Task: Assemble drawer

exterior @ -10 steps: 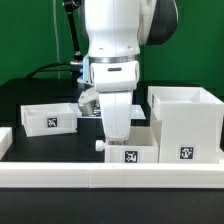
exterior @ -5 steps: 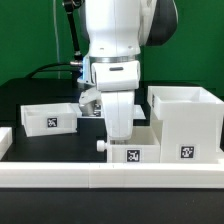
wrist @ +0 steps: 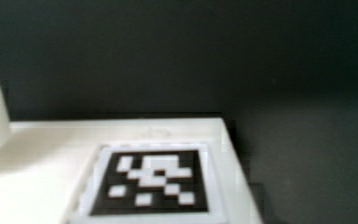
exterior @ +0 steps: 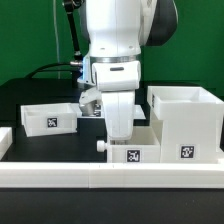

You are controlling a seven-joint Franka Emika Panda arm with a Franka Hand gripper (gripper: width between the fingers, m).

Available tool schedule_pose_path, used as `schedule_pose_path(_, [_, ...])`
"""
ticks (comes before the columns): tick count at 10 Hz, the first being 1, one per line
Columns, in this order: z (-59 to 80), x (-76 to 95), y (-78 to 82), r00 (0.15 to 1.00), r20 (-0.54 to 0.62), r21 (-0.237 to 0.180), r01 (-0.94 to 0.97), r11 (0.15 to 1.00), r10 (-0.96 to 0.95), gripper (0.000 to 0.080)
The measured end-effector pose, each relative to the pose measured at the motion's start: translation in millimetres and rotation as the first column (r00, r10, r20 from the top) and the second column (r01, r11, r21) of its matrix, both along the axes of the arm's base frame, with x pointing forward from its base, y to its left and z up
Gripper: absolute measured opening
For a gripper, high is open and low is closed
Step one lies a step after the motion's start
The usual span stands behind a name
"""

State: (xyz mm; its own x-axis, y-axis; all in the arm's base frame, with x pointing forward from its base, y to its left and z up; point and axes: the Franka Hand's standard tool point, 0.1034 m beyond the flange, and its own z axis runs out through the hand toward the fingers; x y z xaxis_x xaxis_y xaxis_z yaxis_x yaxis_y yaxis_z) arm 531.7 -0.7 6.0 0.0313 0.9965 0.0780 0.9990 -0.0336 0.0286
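Note:
The drawer's tall white casing [exterior: 185,120] stands at the exterior view's right, open at the top, with a tag on its front. A shallow white tray [exterior: 130,153] with a tag and a small knob [exterior: 100,145] sits right beside it, against the front rail. A second tray [exterior: 50,117] lies apart at the exterior view's left. My gripper [exterior: 120,132] reaches straight down into the middle tray, and its wall hides the fingertips. The wrist view shows a white tagged face [wrist: 149,180] very close and blurred, with no fingers in sight.
A long low white border rail [exterior: 110,178] runs along the front. The black table [exterior: 40,145] lies between the left tray and the middle tray. A small white piece [exterior: 4,140] shows at the exterior view's left edge. A green backdrop stands behind.

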Motion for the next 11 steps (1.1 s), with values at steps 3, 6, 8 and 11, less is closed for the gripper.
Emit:
schedule_pose_path(3, [0.2,1.1,-1.7,1.000,-0.003,-0.005,-0.011,1.000,0.011,0.0042])
schedule_pose_path(6, [0.2,0.3,-2.7,1.000,-0.027,-0.007,-0.011,1.000,0.011,0.0042])
schedule_pose_path(8, [0.1,0.0,-1.6,1.000,-0.025,-0.007,-0.015,1.000,0.015,0.0042])
schedule_pose_path(11, [0.5,-0.7,5.9,0.999,-0.026,-0.011,-0.040,0.999,0.040,0.0042])
